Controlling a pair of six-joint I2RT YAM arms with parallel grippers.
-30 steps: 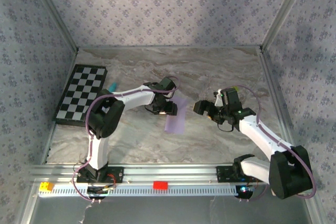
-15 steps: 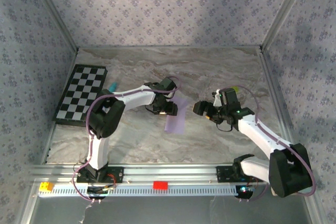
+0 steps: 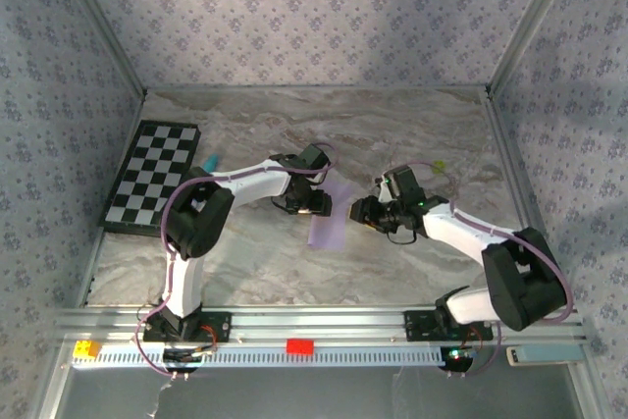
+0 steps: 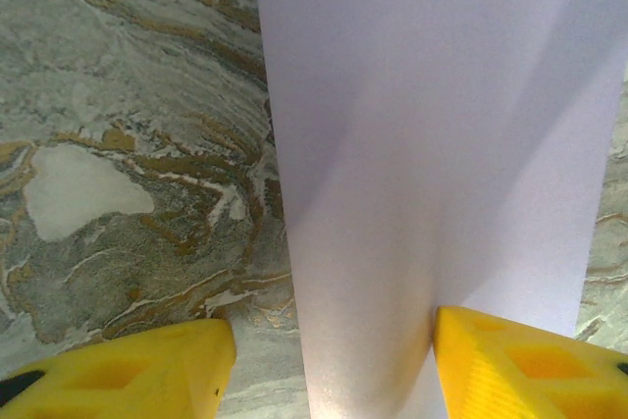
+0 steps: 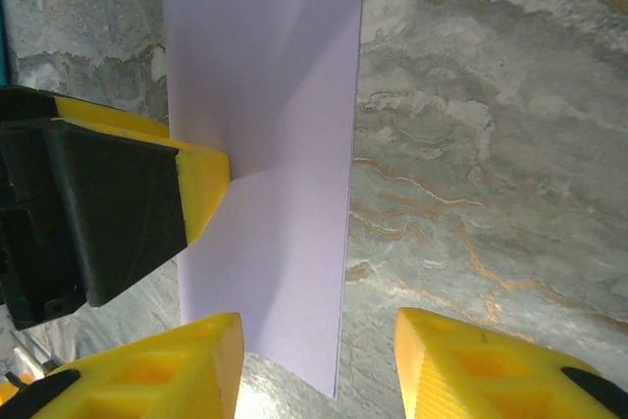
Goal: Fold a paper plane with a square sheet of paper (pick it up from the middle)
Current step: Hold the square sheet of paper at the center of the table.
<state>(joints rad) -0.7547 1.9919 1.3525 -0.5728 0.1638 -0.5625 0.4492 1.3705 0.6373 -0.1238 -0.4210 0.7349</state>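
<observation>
The square sheet of paper (image 3: 329, 225), pale lilac, lies as a long folded strip on the marble table (image 3: 412, 125). My left gripper (image 3: 312, 203) stands open over its left long edge. In the left wrist view the paper (image 4: 422, 144) bulges up between the yellow fingers (image 4: 530, 360); the right one touches it and the left one stands on bare marble. My right gripper (image 3: 360, 213) is open at the strip's right side. In the right wrist view the paper's (image 5: 265, 95) long right edge runs between my right gripper's (image 5: 319, 370) jaws, and the left gripper's finger (image 5: 201, 179) presses on the sheet.
A black-and-white checkerboard (image 3: 152, 174) lies at the left wall, with a teal pen (image 3: 209, 161) beside it. A small yellow-green item (image 3: 438, 166) lies behind the right arm. Patterned walls close three sides. The metal rail (image 3: 324, 336) with both arm bases runs along the near edge.
The right arm has swung left up to the paper's right edge and its jaws have narrowed. The left arm and the paper have stayed put.
</observation>
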